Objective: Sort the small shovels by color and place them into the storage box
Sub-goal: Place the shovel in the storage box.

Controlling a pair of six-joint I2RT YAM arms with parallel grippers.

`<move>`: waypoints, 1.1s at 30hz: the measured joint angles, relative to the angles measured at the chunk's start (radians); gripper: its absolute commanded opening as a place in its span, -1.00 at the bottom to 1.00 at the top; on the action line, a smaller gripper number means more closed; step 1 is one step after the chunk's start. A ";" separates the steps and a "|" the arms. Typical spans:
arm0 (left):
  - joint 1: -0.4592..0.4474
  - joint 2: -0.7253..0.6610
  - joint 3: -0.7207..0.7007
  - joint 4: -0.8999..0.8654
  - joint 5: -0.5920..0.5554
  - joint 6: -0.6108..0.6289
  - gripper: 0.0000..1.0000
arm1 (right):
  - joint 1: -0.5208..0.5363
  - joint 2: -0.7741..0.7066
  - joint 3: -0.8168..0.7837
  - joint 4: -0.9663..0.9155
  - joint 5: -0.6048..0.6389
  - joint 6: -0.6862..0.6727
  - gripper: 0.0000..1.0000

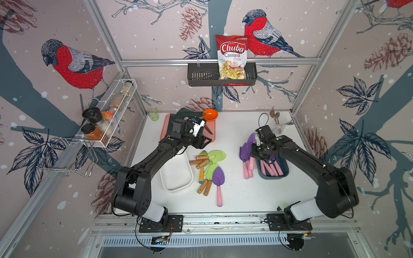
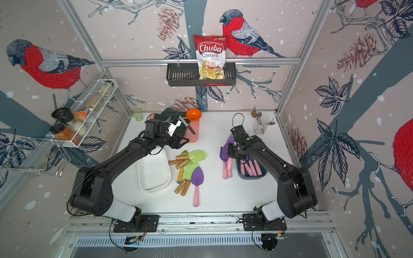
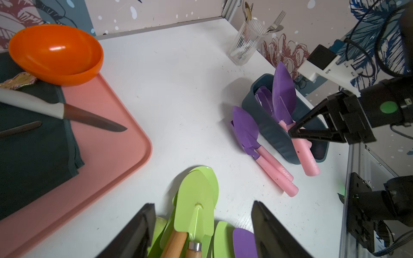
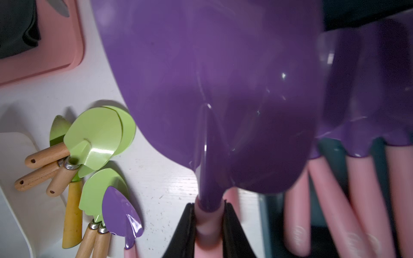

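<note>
My right gripper [image 4: 209, 223] is shut on the pink handle of a purple shovel [image 3: 283, 89], which hangs tilted over the dark blue storage box [image 3: 268, 129]. Several purple shovels [image 1: 271, 167] lie inside that box. Two more purple shovels [image 3: 245, 129] lie on the table against its side. A pile of green shovels [image 1: 210, 164] with wooden handles, one yellow, sits mid-table beside an empty white storage box [image 1: 176, 176]. A lone purple shovel [image 1: 218, 176] rests on the pile's edge. My left gripper [image 3: 203, 207] hangs open above the green pile, holding nothing.
A pink tray [image 3: 107, 156] at the back left carries a dark cloth [image 3: 33, 145], a knife [image 3: 67, 111] and an orange bowl [image 3: 55, 53]. A glass with cutlery [image 3: 243, 44] stands in the back right corner. A green cup [image 1: 153, 114] stands at the back left.
</note>
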State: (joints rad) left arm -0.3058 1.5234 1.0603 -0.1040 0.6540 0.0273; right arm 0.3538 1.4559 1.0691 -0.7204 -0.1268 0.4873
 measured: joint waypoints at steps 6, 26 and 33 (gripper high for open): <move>-0.023 0.010 0.004 -0.006 0.000 0.006 0.43 | -0.165 -0.002 -0.011 -0.104 -0.017 -0.127 -0.84; -0.025 0.006 0.000 -0.014 -0.003 0.010 0.43 | -0.216 0.084 -0.037 -0.074 -0.019 -0.281 -0.62; -0.025 0.006 0.000 -0.014 -0.006 0.018 0.43 | -0.214 0.109 -0.049 -0.065 -0.034 -0.301 -0.24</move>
State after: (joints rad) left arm -0.3305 1.5291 1.0607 -0.1177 0.6476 0.0452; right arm 0.1394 1.5646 1.0203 -0.7856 -0.1608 0.1867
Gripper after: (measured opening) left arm 0.715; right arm 0.369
